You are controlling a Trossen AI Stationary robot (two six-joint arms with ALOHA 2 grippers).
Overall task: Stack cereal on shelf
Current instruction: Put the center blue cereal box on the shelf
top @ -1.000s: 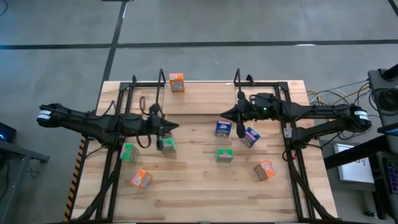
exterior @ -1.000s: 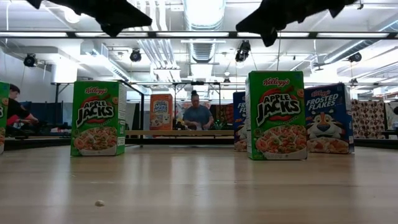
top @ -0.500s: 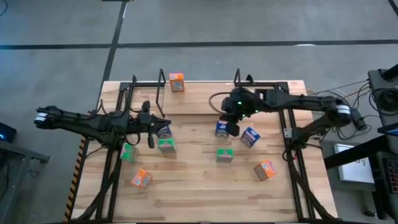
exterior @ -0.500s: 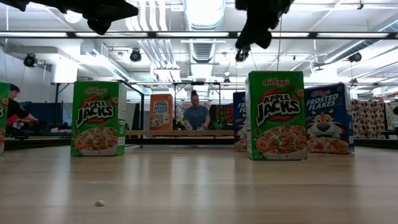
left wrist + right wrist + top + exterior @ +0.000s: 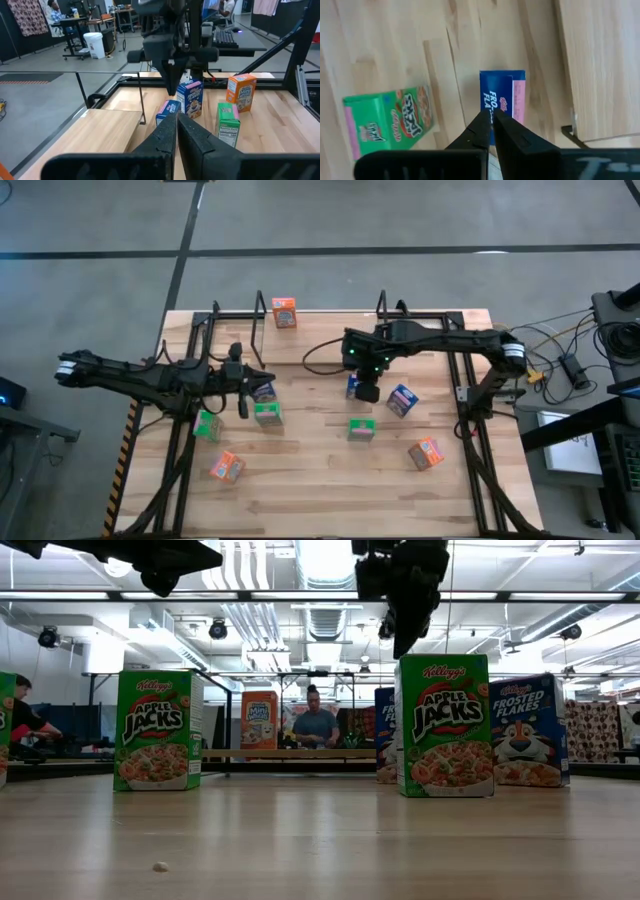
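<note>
Nine cereal boxes are counted in the high view, and none is seen stacked. Eight are scattered singly over the table (image 5: 320, 500), well clear of one another apart from a few close neighbours. One orange box (image 5: 284, 312) is set at the back by the left hoop of the shelf (image 5: 260, 306). Whether it rests on the rack or just beside it cannot be told. The task is therefore judged barely begun, with nearly all the placing left.

The right gripper (image 5: 368, 390) is held above a blue box (image 5: 354, 386) near the table's middle, just in front of the shelf. Its fingers are pressed together and nothing is carried between them. In the right wrist view that blue box (image 5: 502, 100) is seen below the fingertips, with a green box (image 5: 390, 122) lying near it. The left gripper (image 5: 242, 402) is held over the table's left half, beside another blue box (image 5: 264, 392). Its fingers are likewise together and empty.

The boxes are small printed cardboard cartons, taller than wide: three orange, three blue, three green. Some are turned askew and none looks crushed.
</note>
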